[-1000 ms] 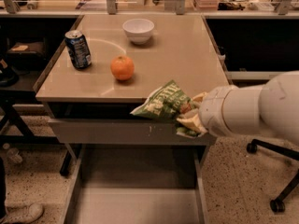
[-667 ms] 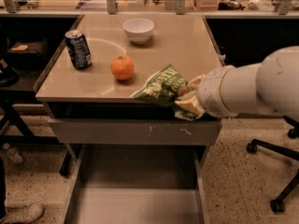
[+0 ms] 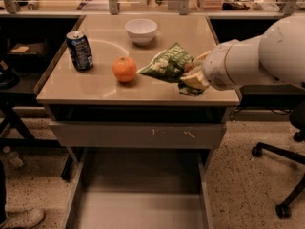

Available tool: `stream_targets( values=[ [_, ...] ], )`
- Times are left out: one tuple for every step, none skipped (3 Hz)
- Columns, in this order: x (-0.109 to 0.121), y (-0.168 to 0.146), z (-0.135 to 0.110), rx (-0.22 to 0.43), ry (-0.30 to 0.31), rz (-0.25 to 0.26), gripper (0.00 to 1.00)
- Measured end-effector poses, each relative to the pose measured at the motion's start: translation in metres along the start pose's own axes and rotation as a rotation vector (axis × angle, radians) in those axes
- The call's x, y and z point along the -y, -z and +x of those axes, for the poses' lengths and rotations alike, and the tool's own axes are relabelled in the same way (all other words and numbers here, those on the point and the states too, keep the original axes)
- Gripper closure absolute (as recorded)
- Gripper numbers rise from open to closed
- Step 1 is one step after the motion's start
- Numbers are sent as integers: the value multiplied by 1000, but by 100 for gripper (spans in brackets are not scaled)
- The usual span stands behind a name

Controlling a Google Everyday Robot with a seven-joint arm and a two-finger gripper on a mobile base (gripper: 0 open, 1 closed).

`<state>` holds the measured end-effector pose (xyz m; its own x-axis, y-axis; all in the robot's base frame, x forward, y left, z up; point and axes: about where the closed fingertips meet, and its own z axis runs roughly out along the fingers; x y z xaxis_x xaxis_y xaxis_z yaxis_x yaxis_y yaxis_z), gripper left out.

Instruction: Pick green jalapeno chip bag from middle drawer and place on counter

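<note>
Gripper (image 3: 194, 71) at counter's (image 3: 95, 87) right-front, on a fat white rounded arm coming in from the right; tan fingers pinched onto right end of green jalapeno chip bag (image 3: 167, 63), glossy crinkled foil w/ pale lettering. Bag tilted, over the smooth tan top, pointed corner just beside round orange (image 3: 125, 69); can't tell if it touches the surface. Blue soda can (image 3: 79, 50) upright at left, white bowl (image 3: 141, 31) at back. Below, scratched grey drawer front (image 3: 138, 135); middle drawer (image 3: 138, 199) pulled out, flat grey metal floor, low side walls

hand (image 3: 191, 78) above counter (image 3: 90, 87), covering chip bag (image 3: 167, 63) end | middle drawer (image 3: 138, 209) cropped below
</note>
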<state>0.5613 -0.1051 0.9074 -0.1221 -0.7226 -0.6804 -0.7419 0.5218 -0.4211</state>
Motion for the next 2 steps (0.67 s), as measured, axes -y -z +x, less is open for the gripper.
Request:
stream_targets(
  values=[
    [37, -22, 15, -21, -44, 16, 100],
    [66, -45, 35, -52, -89, 19, 100]
  ],
)
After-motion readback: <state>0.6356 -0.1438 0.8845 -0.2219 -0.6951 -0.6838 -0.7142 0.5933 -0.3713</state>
